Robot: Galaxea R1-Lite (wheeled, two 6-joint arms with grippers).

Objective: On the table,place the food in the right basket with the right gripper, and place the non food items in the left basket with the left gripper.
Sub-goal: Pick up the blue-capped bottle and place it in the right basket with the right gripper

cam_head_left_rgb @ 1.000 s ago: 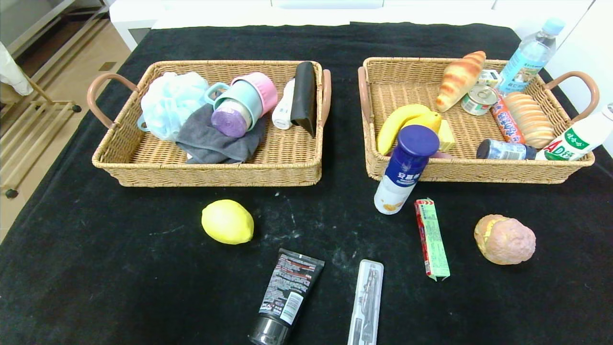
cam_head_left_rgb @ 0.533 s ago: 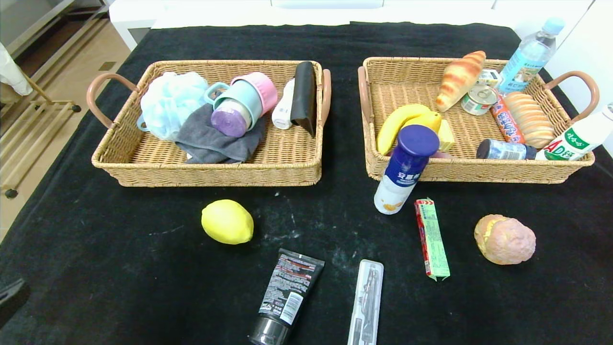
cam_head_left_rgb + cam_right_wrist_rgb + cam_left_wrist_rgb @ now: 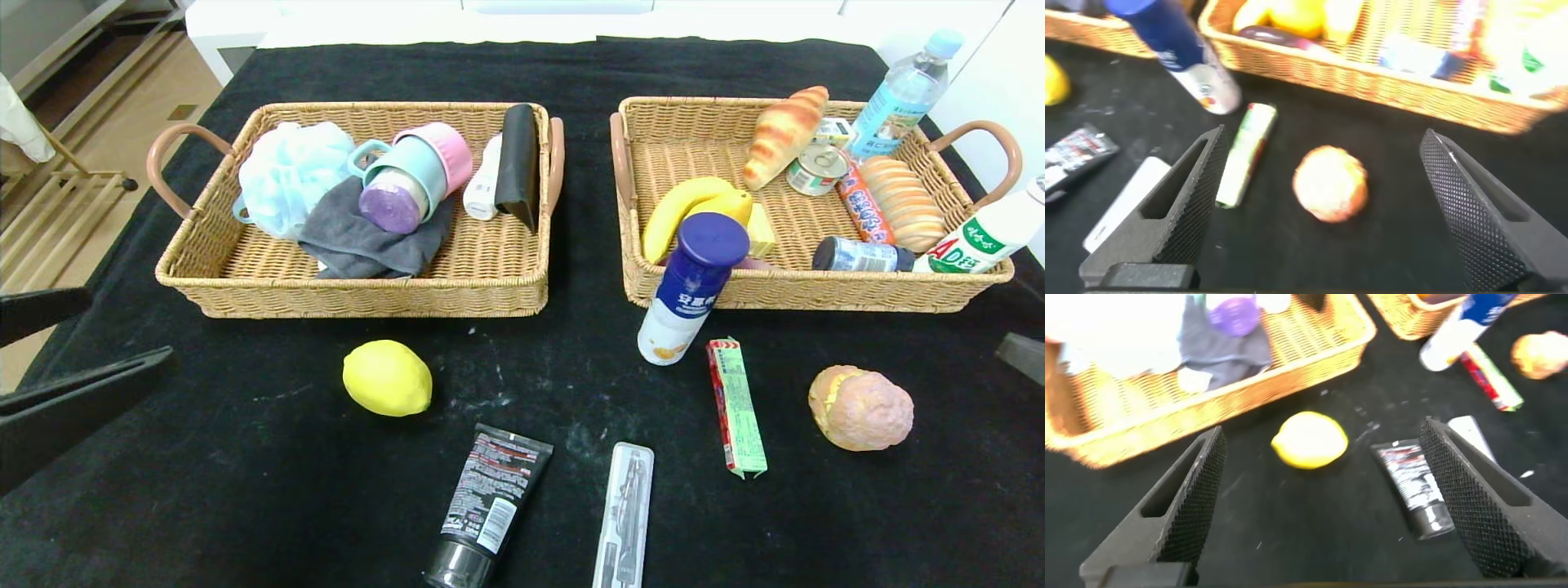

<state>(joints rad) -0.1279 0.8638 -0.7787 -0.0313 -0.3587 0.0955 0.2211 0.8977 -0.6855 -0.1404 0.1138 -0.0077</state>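
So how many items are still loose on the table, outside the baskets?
6: lemon before the left basket, black tube and clear tool case at the near edge, blue-capped bottle standing against the right basket, snack pack, bun.

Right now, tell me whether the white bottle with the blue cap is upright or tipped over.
Upright. The white bottle stands on its base on the table, blue cap on top, just in front of the right basket.

A tan tiled floor (image 3: 122,106) shows at the far left, with a pale wooden rack (image 3: 49,212) standing on it. White furniture (image 3: 571,16) runs behind, evenly and brightly lit.
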